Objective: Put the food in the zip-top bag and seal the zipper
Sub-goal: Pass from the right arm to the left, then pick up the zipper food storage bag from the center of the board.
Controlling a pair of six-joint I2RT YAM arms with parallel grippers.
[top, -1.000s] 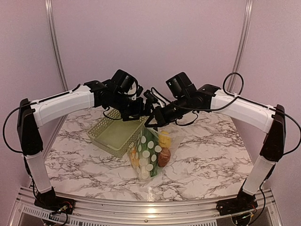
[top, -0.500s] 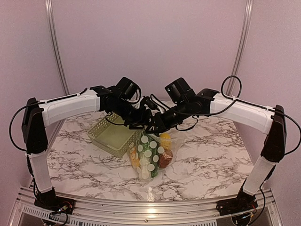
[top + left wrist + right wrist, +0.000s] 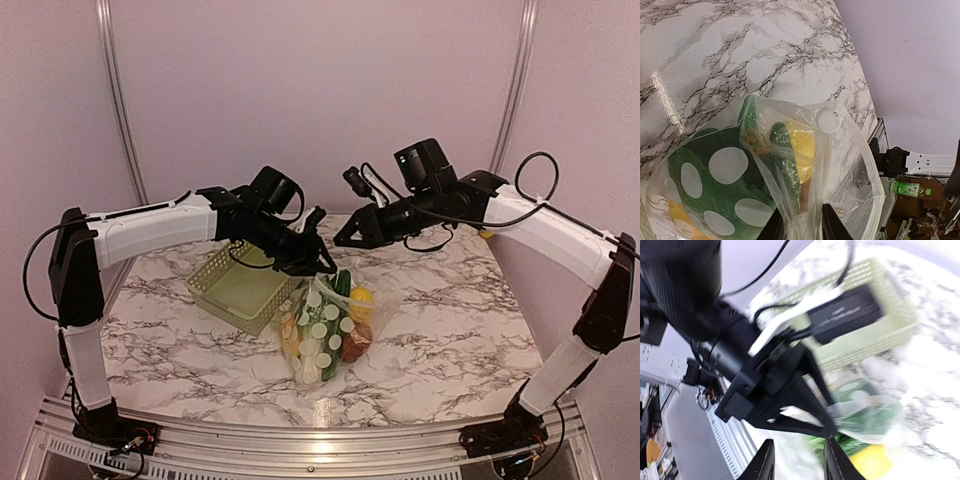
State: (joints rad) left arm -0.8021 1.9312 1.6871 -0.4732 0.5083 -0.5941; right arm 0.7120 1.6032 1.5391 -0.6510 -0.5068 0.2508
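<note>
Bag [image 3: 325, 335] of food [image 3: 360, 300], likely soft and slippery
Left claw [image 3: 800, 220] straddles mouth film, pinching or not I cannot tell; right claw [image 3: 797, 460] spread, empty. Firmer mouth edge seems the best hold.

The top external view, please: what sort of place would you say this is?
Probably a lab test booth, not a kitchen: plain lilac walls with metal rails, a marble-patterned table, and toy food in a dotted bag.
</note>
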